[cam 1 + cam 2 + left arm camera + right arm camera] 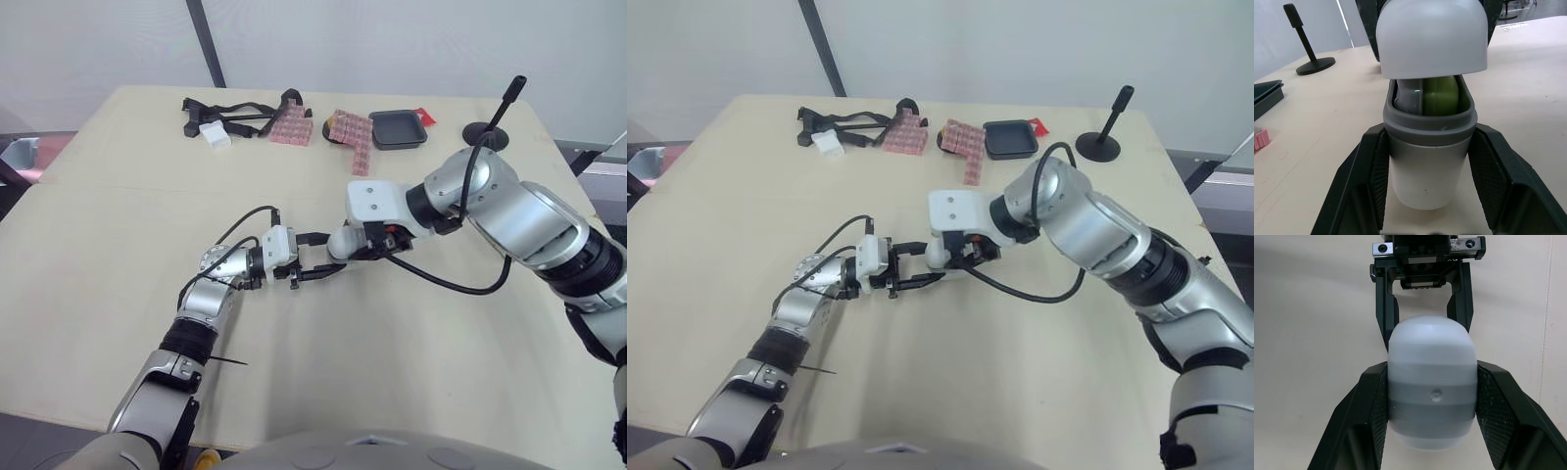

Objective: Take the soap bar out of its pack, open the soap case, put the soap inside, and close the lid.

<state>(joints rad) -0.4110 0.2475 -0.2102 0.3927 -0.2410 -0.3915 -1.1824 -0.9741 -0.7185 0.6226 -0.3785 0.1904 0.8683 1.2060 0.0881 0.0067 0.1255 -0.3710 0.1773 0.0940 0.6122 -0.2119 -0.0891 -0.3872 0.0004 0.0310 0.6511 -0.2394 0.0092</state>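
The left gripper's (1429, 142) fingers clamp the soap case (1427, 166) by its base above the counter (118, 245), steadying it, while the right gripper's (1431, 382) fingers clamp the lid (1432, 34). The green soap (1440, 95) sits inside, and the lid seems slightly ajar.

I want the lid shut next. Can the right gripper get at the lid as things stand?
Probably yes: the right gripper already clamps the case by the raised lid, nothing between them, while the left gripper holds its other end.
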